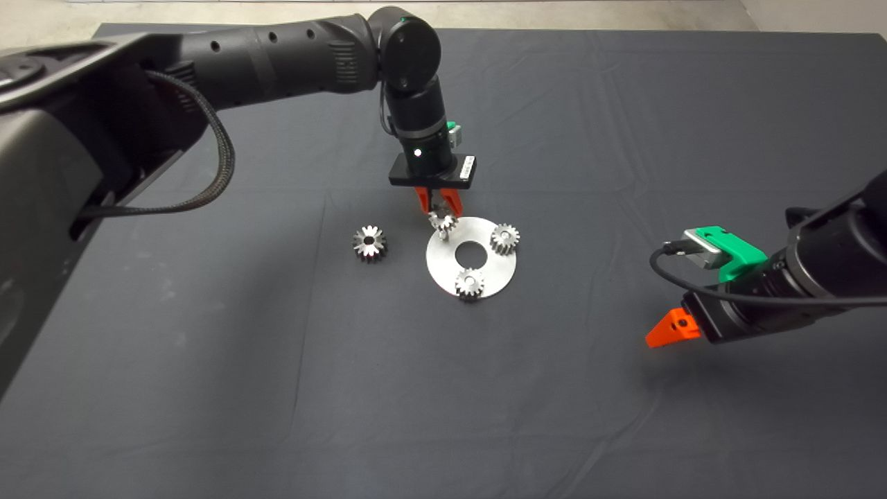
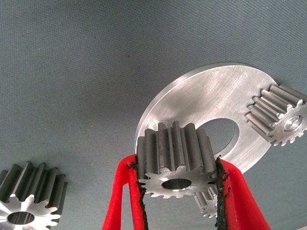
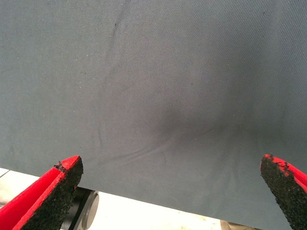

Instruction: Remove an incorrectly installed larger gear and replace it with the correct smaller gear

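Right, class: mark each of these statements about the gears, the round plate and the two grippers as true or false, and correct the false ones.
1. The left gripper holds a small gear between its fingers. True.
2. The larger gear sits on the round plate. False: it lies on the mat, beside the plate.
3. Two other small gears stand on the plate. True.
4. The right gripper grips a gear. False: it is open, holding nothing, off to the side.

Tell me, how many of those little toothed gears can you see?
4. The larger gear lies on the mat beside the round plate. Two small gears sit on the plate. The left gripper holds the smaller gear over its edge.
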Tool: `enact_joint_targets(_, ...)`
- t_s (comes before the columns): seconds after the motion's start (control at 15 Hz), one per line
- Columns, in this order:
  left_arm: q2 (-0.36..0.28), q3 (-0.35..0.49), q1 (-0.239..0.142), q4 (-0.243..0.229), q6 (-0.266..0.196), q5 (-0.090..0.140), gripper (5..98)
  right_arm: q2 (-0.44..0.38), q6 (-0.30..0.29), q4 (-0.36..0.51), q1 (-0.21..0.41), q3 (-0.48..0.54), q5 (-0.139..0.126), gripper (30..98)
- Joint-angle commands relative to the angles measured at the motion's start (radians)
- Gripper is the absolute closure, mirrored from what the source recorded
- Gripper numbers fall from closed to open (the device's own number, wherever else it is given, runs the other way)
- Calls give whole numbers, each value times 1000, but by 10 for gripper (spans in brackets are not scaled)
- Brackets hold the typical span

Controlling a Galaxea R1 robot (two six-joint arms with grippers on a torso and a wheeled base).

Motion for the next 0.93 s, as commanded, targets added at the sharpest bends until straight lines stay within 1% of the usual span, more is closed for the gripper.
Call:
enact_joint_targets(0.0, 5, 19, -27, -3, 5, -20, 822, -2, 0, 27, 21, 7, 1, 307)
enact_joint_targets(0.27, 3, 30, -27, -6, 8, -9, 822, -3, 0, 27, 23, 4, -4, 307)
enact_joint_targets(0.53, 3, 43, -18, -25, 8, -8, 822, -5, 0, 27, 23, 4, -5, 307)
enact_joint_targets(0.6, 4, 44, -18, -26, 8, -5, 822, -5, 0, 27, 23, 4, -5, 307)
enact_joint_targets(0.67, 4, 47, -18, -26, 7, 7, 822, -5, 0, 27, 23, 4, -5, 307)
enact_joint_targets(0.73, 3, 53, -18, -24, 6, 12, 822, -5, 0, 27, 23, 4, -5, 307)
enact_joint_targets(0.87, 3, 56, -18, -23, 6, 14, 822, -6, 0, 27, 23, 4, -5, 307)
